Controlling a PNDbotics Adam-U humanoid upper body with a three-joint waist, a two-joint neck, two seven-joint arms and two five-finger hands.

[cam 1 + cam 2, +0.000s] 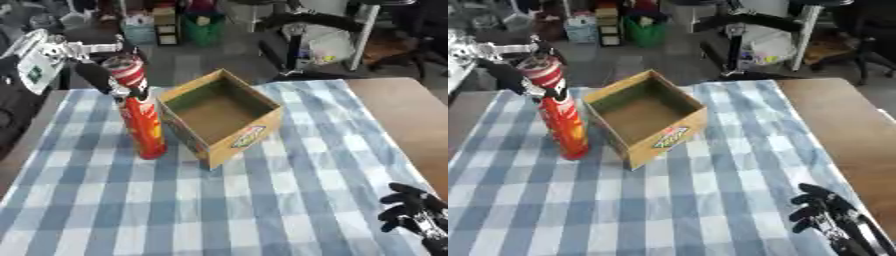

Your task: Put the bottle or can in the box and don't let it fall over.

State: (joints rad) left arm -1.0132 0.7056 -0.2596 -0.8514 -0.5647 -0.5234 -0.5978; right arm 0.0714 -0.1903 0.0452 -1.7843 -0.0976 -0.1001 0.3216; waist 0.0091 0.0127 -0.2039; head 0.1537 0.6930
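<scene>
A tall red can (pixel 143 120) with a red-and-white striped top stands upright on the blue checked cloth, just left of an open cardboard box (pixel 220 116). My left hand (pixel 107 78) comes in from the upper left and its dark fingers curl round the upper part of the can. The box is empty inside, with a coloured label on its near right side. My right hand (pixel 413 210) rests at the lower right corner, fingers spread, holding nothing.
The checked cloth (pixel 262 200) covers most of the wooden table (pixel 402 115), whose bare wood shows at the right. Beyond the far edge are chair legs, bags and boxes on the floor.
</scene>
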